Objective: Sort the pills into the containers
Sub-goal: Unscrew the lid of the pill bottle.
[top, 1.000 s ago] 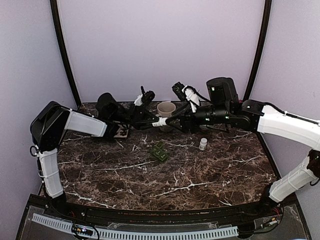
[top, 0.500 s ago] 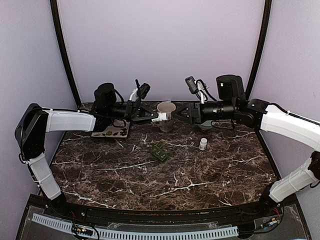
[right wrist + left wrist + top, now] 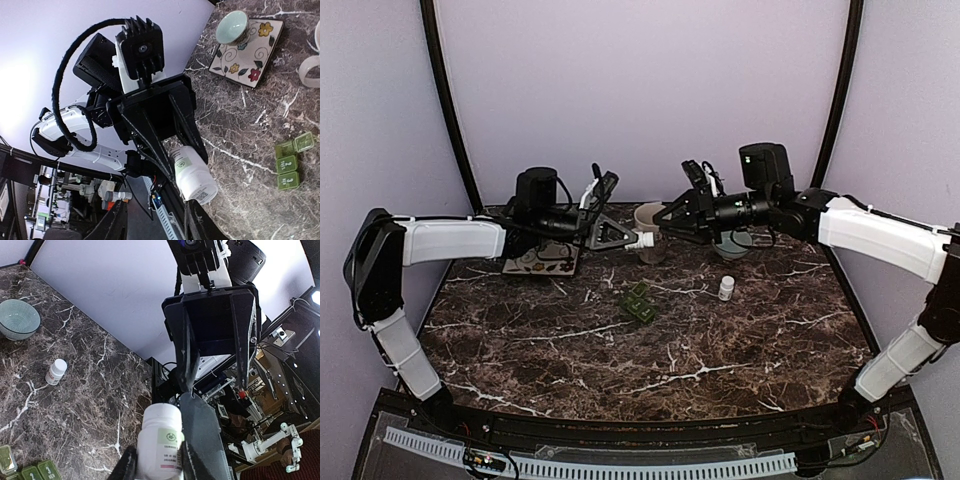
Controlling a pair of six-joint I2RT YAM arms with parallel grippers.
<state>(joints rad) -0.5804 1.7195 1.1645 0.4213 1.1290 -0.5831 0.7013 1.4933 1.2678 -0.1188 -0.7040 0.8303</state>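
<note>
My left gripper (image 3: 618, 238) is shut on a white pill bottle (image 3: 642, 241) with a green label, held sideways in the air beside the beige cup (image 3: 652, 216). In the left wrist view the bottle (image 3: 160, 442) sits between the pads, cap end outward. My right gripper (image 3: 666, 217) is open and faces the bottle's cap end, close to it and not touching. In the right wrist view the bottle (image 3: 195, 175) hangs just beyond my open right gripper (image 3: 155, 225). A green pill organizer (image 3: 640, 302) lies mid-table. A small white bottle (image 3: 726, 288) stands to its right.
A floral square plate (image 3: 545, 262) carrying a small cup (image 3: 232, 27) lies at the back left. A pale green bowl (image 3: 735, 245) sits at the back right under the right arm. Purple walls close the back and sides.
The two grippers met at the bottle beside the cup, then the right one let go and backed off right. It has now moved left again and higher. The left keeps the bottle.
</note>
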